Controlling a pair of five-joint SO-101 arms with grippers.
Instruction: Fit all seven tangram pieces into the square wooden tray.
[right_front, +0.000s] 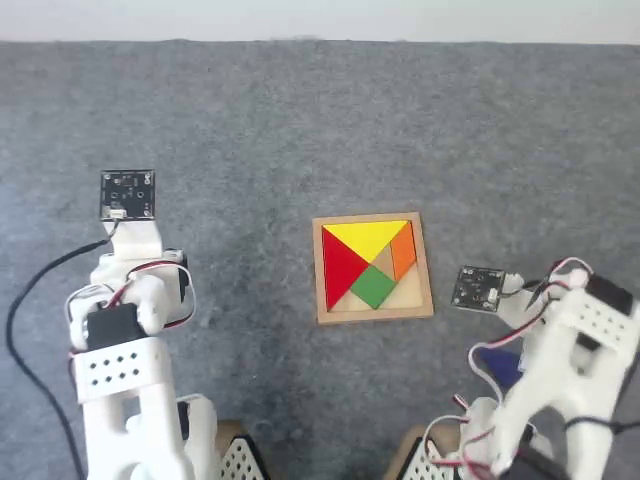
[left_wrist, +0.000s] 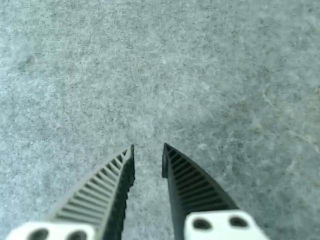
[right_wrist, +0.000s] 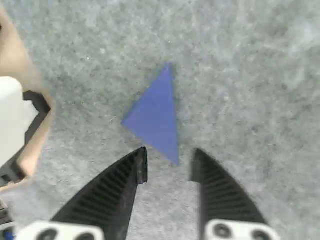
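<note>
Our right gripper (right_wrist: 169, 159) hangs half-open and empty over the flat blue triangular piece (right_wrist: 155, 117) outside the square wooden tray (right_front: 318, 270); we should straddle two edges squarely before closing; the left gripper (left_wrist: 148, 150) gapes narrowly, empty.

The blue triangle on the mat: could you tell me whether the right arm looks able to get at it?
Probably yes: the right gripper hangs open just short of the blue triangle, which lies flat with nothing between them.
</note>
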